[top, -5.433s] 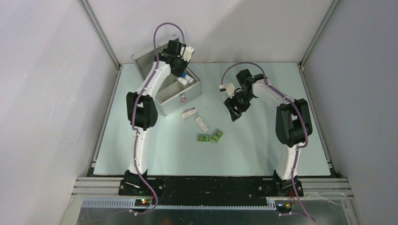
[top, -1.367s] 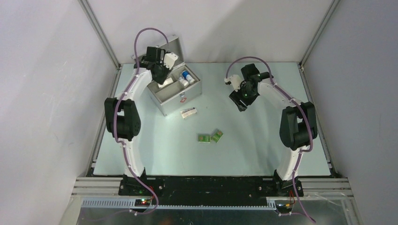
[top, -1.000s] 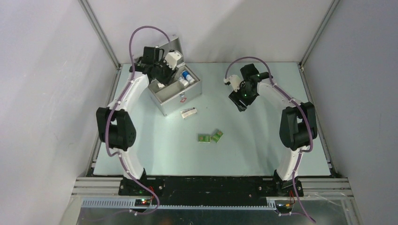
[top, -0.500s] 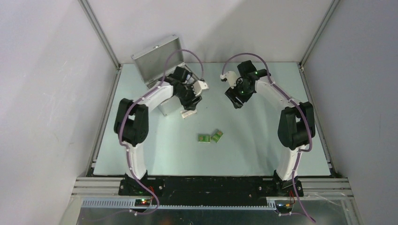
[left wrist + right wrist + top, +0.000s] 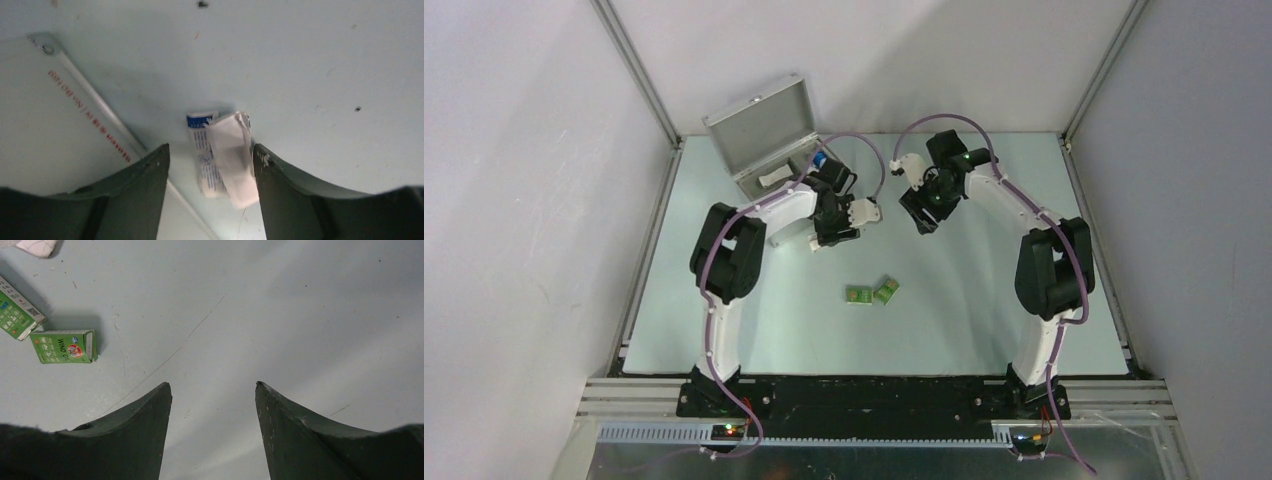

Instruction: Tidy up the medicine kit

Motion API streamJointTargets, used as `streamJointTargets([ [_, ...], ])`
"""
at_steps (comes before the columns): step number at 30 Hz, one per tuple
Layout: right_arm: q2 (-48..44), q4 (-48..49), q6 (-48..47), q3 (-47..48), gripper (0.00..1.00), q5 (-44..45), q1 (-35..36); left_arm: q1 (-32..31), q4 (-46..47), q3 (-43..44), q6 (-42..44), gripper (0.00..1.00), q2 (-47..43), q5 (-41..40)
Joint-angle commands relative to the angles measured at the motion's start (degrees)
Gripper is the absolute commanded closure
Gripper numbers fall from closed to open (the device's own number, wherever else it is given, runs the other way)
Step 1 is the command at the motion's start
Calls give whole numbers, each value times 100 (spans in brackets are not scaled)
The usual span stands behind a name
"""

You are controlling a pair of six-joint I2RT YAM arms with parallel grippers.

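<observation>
The medicine kit (image 5: 759, 125) stands open at the back left, its lid leaning back; a blue-capped bottle (image 5: 821, 160) and a white item (image 5: 772, 178) lie inside. My left gripper (image 5: 836, 238) hangs open just in front of the case. In the left wrist view its jaws (image 5: 210, 148) straddle a white packet with blue print (image 5: 220, 155), which lies on the table beside the case's front wall (image 5: 50, 125). Neither finger grips the packet. My right gripper (image 5: 921, 215) is open and empty above bare table, its fingers (image 5: 150, 420) wide apart.
Two small green boxes (image 5: 858, 295) (image 5: 886, 290) lie mid-table in front of both grippers; the right wrist view has them at its left edge (image 5: 62, 346) (image 5: 15, 315). Grey walls and metal rails enclose the table.
My left arm swung from the back of the open case to its front and came down over the white packet, jaws widening. The right gripper rose and drifted slightly toward the far wall.
</observation>
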Motion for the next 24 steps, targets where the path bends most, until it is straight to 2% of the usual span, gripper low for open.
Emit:
streamJointTargets([
  [1, -47, -17, 146, 179, 34, -197, -134, 77, -231, -33, 463, 35, 145, -379],
  [5, 60, -25, 206, 342, 34, -269, -209, 87, -496, 169, 600, 45, 243, -256],
  [7, 101, -34, 213, 402, 34, -292, -228, 105, -630, 201, 660, 54, 200, -123],
  [10, 130, -36, 210, 448, 34, -289, -244, 162, -879, 335, 583, 77, 112, 332],
  [14, 136, -35, 189, 464, 34, -247, -245, 247, -1264, 747, 216, 85, -147, 913],
  [19, 100, -31, 131, 379, 34, -155, -236, 364, -1399, 1072, -115, 91, -715, 1766],
  [24, 59, -7, 80, 307, 34, -89, -225, 459, -1415, 1317, -384, 94, -1333, 1637],
])
